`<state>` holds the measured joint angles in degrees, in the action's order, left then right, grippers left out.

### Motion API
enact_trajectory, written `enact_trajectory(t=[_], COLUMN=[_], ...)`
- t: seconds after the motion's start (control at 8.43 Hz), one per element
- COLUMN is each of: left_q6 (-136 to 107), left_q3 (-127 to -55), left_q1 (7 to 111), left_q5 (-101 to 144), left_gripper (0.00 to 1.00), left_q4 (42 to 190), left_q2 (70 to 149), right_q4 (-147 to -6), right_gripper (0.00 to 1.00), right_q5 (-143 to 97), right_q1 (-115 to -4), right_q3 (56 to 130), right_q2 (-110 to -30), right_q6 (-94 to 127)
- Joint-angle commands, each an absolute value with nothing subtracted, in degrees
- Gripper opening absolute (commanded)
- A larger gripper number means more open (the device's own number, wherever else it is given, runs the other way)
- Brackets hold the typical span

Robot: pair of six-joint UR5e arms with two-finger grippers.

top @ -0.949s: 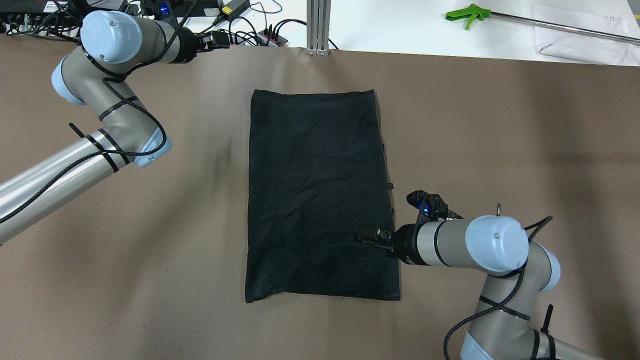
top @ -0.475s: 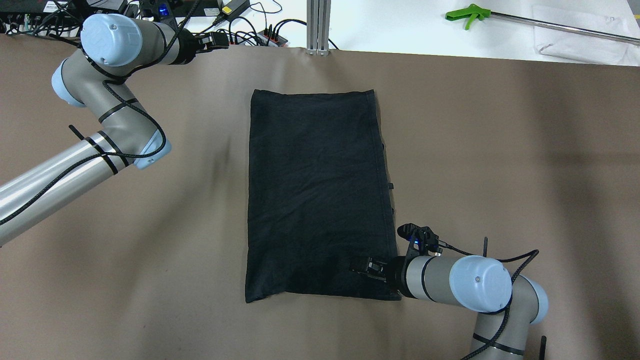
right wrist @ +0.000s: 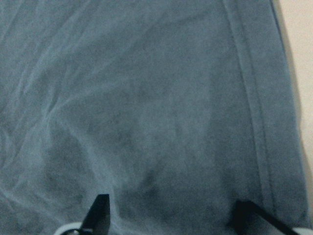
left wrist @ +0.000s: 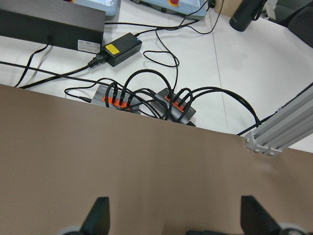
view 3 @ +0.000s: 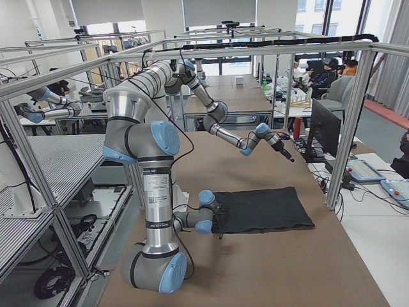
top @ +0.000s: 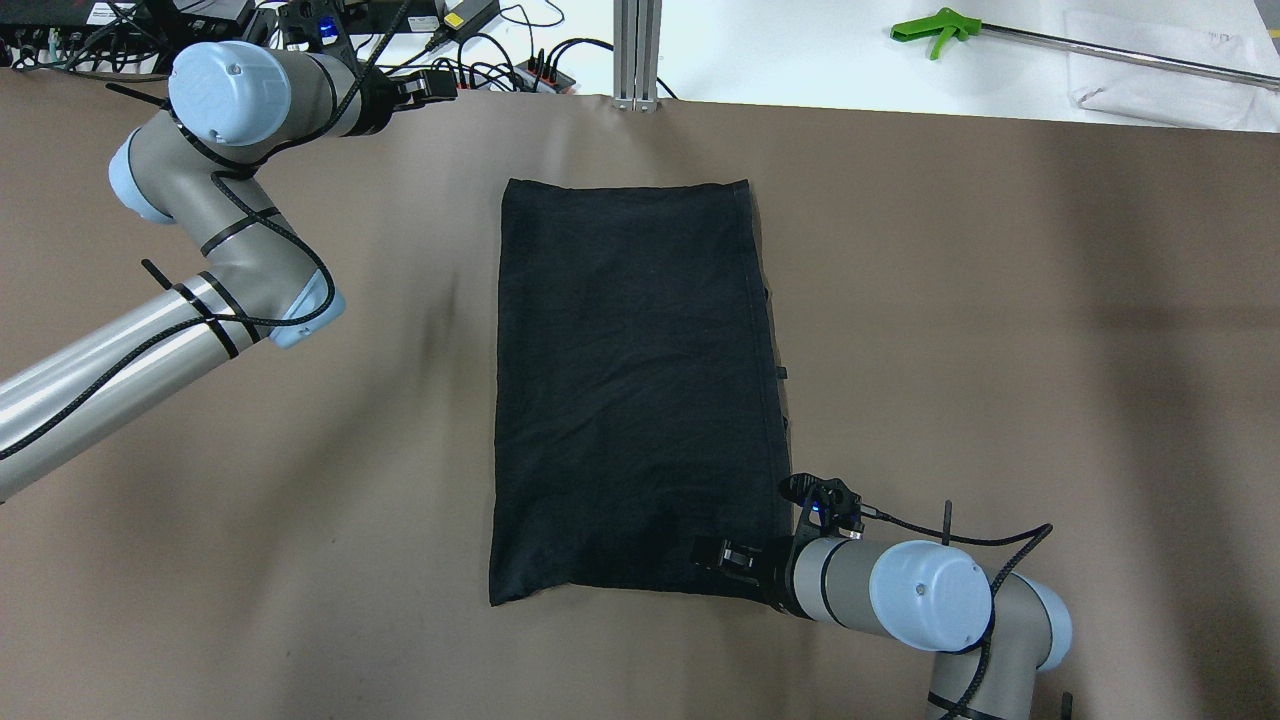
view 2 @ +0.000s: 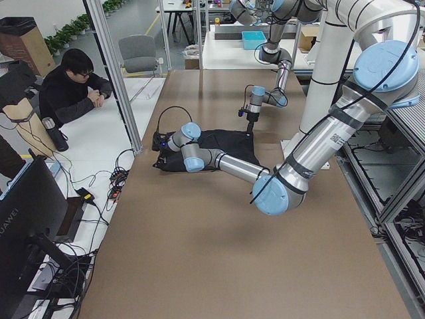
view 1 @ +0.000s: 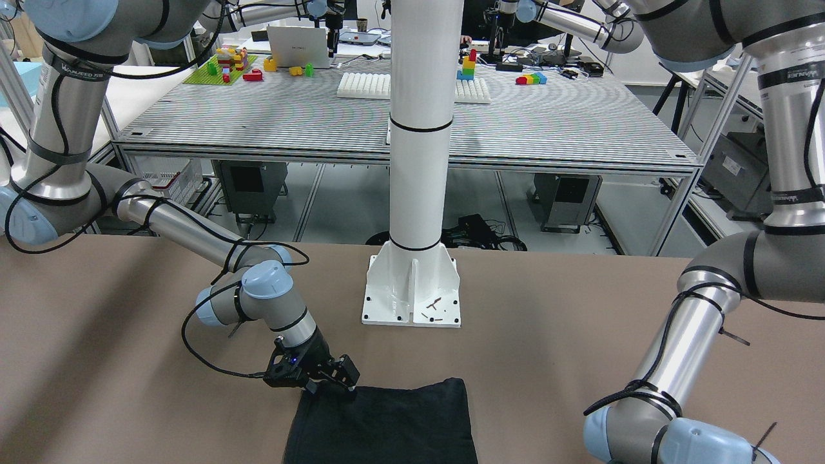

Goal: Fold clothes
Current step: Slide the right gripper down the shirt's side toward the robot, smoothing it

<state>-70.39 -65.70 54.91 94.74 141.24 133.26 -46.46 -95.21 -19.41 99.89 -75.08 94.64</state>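
The clothes [top: 630, 390] are one plain black garment lying flat as a rectangle in the middle of the brown table, also seen in the front view [view 1: 387, 425]. My right gripper [top: 722, 555] is low over its near right corner, open, with nothing between the fingers. In the right wrist view the black fabric [right wrist: 146, 98] and its hem fill the frame, with the right gripper [right wrist: 171, 215] spread wide. My left gripper [top: 440, 85] is open at the far left table edge, well away from the garment, and holds nothing [left wrist: 173, 218].
A white pillar base [view 1: 412, 290] stands behind the garment's near end. An aluminium post [top: 637, 50] rises at the far table edge. Power strips and cables [left wrist: 146, 100] lie just past the left gripper. A green grabber tool [top: 935, 30] lies far right. A seated person [view 2: 70, 86] is beside the table.
My right gripper has travelled along the garment's right edge from its middle toward the near right corner, still open. The left arm has shifted only slightly.
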Motion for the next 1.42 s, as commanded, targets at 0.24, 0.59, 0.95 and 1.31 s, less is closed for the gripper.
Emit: enact_trajectory(t=[0.24,0.59,0.95,1.31], left_q6=[-70.14,-70.14,-70.14,-75.55], left_q3=[-65.22,-65.13,-65.74,-74.22], left_q1=[54.49,54.41,54.49,54.49], left_q5=[94.22,94.31,95.00,104.03], left_gripper=[0.94,0.94,0.94,0.94], left_q4=[141.33,141.42,141.24,141.06], left_q2=[133.24,132.89,132.98,127.49], right_q4=[-47.54,-47.46,-46.67,-46.76], right_gripper=[0.41,0.00,0.00,0.00], right_q5=[-93.08,-93.08,-93.51,-93.69], right_q1=[-19.16,-19.60,-20.13,-20.13], right_q3=[96.26,95.19,95.88,98.96], right_q2=[-68.14,-67.24,-67.50,-68.03], right_q6=[98.50,98.52,98.61,97.91])
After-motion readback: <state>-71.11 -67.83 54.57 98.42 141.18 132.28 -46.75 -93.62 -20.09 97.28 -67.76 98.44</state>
